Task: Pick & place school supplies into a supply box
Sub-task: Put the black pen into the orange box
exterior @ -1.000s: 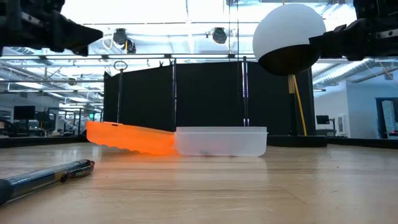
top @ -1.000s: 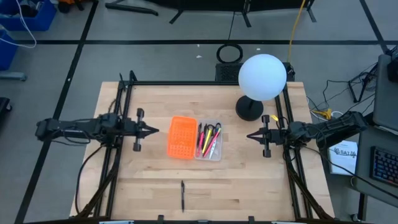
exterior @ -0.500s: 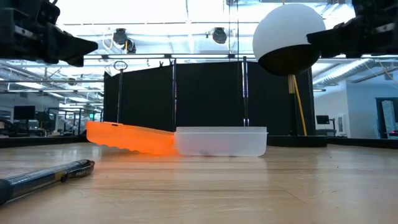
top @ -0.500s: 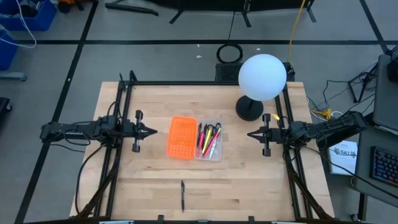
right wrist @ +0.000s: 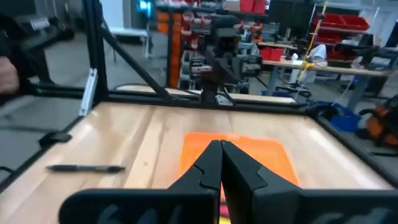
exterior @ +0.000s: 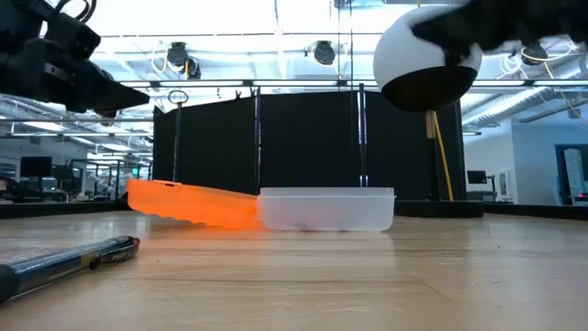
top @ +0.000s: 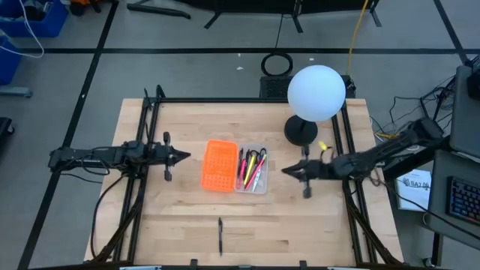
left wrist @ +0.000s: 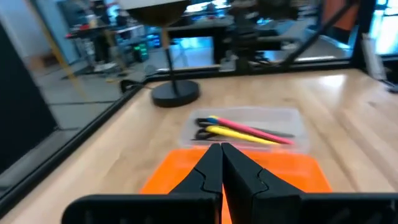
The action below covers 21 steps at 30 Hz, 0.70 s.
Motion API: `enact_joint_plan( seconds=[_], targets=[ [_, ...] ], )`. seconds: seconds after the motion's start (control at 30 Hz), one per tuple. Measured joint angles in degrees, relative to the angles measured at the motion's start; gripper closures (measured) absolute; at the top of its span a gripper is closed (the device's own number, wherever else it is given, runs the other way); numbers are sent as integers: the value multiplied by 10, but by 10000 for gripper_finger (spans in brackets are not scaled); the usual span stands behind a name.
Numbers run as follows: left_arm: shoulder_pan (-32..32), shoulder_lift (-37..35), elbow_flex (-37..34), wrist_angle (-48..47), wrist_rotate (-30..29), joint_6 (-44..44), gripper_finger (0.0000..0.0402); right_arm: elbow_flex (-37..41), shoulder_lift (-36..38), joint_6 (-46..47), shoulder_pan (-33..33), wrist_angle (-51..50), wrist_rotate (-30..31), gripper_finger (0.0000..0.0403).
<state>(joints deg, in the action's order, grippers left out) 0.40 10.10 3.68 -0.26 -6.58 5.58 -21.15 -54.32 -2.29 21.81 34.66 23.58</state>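
Right pincer (top: 284,170) advanced; black pen (top: 220,235) outside.

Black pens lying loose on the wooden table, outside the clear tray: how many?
1: a thin black pen near the table's front edge, apart from the clear plastic tray.

High view straight down, whole table (top: 187,225). Low view at tabletop level, close to black pen (exterior: 64,262). Wrist views face each other across orange piece (left wrist: 249,171); all four share it
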Motion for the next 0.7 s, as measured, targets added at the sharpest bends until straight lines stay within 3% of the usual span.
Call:
enact_joint_plan(
  seconds=[0.17, 0.3, 0.53, 0.7],
  targets=[
    [0, 0, 0, -2, -56, 25, 392, -225, -171, -33, 32, -125, 44, 403],
    [0, 0, 0, -52, -84, 30, 392, -429, -286, 18, 48, -288, 82, 403],
    [0, 15, 1, -66, -86, -46, 392, -793, -471, 200, 57, -541, 83, 403],
    [0, 27, 1, -67, -85, -89, 392, -943, -581, 366, 56, -585, 66, 403]
  ],
)
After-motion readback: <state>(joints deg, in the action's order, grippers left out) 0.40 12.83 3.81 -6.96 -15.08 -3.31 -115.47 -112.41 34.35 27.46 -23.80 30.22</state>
